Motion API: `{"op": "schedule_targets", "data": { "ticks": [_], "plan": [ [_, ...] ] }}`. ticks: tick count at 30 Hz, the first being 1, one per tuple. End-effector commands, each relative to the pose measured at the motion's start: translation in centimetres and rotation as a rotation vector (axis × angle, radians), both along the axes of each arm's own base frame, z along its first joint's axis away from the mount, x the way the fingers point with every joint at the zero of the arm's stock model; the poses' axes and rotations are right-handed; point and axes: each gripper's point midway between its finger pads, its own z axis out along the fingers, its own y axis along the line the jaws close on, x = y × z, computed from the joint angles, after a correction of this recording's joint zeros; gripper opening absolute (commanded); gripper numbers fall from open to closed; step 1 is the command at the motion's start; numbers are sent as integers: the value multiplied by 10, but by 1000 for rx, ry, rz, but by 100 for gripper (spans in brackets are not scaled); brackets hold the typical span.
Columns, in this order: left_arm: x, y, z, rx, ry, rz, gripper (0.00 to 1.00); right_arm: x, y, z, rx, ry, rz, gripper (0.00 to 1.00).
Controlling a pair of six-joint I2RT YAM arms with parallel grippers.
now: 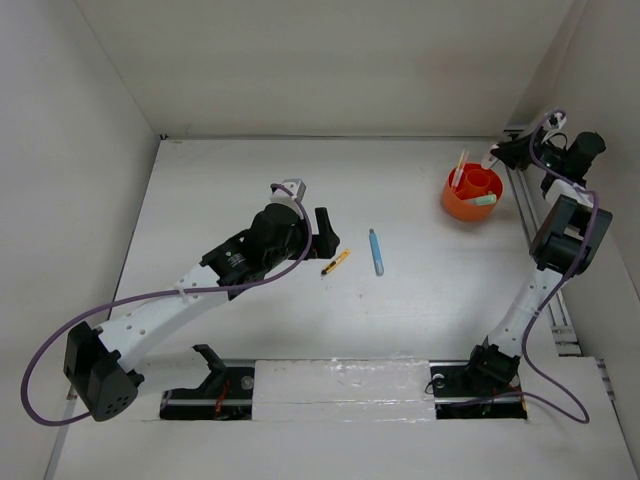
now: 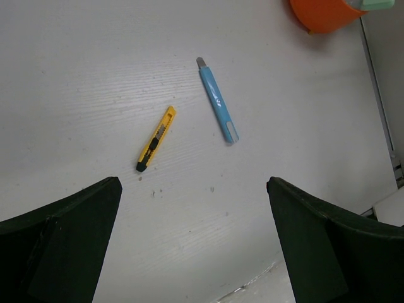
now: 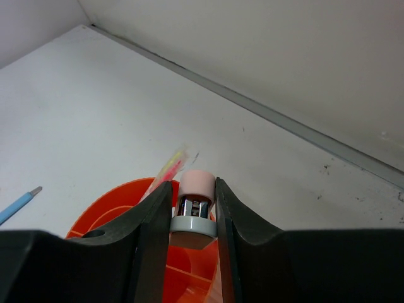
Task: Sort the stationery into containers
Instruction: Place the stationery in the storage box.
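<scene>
While the right gripper point(image 3: 194, 184) clamps a pink-capped stick point(image 3: 194, 211) over the cup point(image 3: 115, 205), the left gripper point(image 2: 191, 189) gapes (wide). A yellow-black cutter point(image 2: 156, 139) lies near.

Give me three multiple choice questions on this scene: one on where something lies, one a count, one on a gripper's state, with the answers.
1. Where is the blue pen?
A) at the table's back edge
B) on the table, right of the yellow-black cutter in the top view
C) held in a gripper

2. How many items lie loose on the table?
A) two
B) four
C) none

3. The left gripper is:
A) shut on the cutter
B) open and empty
C) shut on the pen

Answers:
1 B: it lies flat on the bare table beside the cutter.
2 A: only the pen and the cutter lie out.
3 B: its fingers stand wide apart with nothing between them.
</scene>
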Motion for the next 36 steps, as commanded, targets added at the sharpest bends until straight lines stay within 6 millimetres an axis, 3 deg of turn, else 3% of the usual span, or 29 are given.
{"op": "schedule_targets", "data": {
  "ticks": [1, 22, 26, 31, 36],
  "plan": [
    [0, -2, 14, -38, -42, -14, 100, -4, 7, 16, -34, -53, 25, 0],
    [-5, -1, 20, -58, -50, -30, 100, -13, 11, 10, -36, -44, 5, 3],
    [-5, -1, 20, -58, -50, -30, 100, -15, 12, 11, -36, -44, 5, 11],
    [-6, 0, 21, -65, -56, -30, 100, -15, 11, 13, -48, -58, -4, 39],
    [-6, 0, 21, -65, -56, -30, 100, -17, 13, 19, -53, -66, -4, 51]
  ]
}}
